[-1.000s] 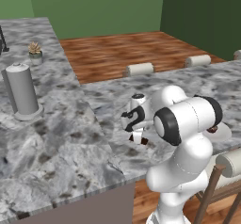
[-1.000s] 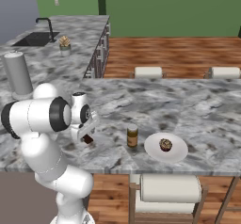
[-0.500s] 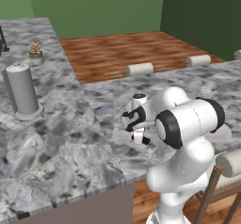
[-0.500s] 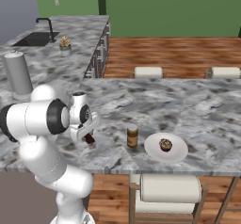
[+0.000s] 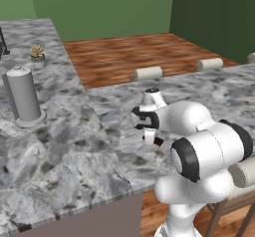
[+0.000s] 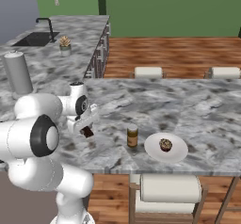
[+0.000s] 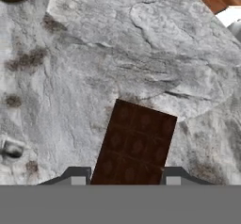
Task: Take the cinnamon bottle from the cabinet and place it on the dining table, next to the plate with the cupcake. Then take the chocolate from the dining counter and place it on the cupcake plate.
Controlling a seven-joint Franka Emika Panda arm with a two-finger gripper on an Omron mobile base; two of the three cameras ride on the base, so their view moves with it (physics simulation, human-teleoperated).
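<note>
Claw point(image 6: 87, 130) at left-centre of the right base view is clamped on the chocolate point(image 7: 134, 145) just over the marble surface point(image 6: 197, 105), cinnamon bottle point(image 6: 132, 136) already parked beside the cupcake point(image 6: 165, 144) plate point(image 6: 153, 148) further right, the bar's drop-off.

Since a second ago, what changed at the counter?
The end effector closed on the chocolate; its fingers now sit against both sides of the bar, low over the marble counter. The arm visibly shifted. Unchanged: the cinnamon bottle upright beside the plate, the cupcake on that plate, the grey cylinder on the far counter.
</note>
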